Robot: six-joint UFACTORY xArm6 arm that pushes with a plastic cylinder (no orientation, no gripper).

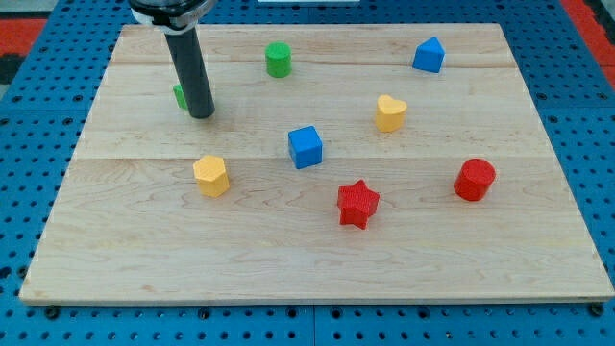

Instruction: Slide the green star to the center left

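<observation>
- The rod ends in my tip [202, 115], set on the wooden board [317, 269] at the view's upper left; no claw is fitted, so no claw state can be told
- The green star [179, 94] is mostly hidden behind the rod, touching its left side; its shape cannot be made out
- A green cylinder [278, 60] is seen to the right
- A yellow hexagon [210, 176] lies below the tip
- A blue cube [306, 147] occupies the middle
</observation>
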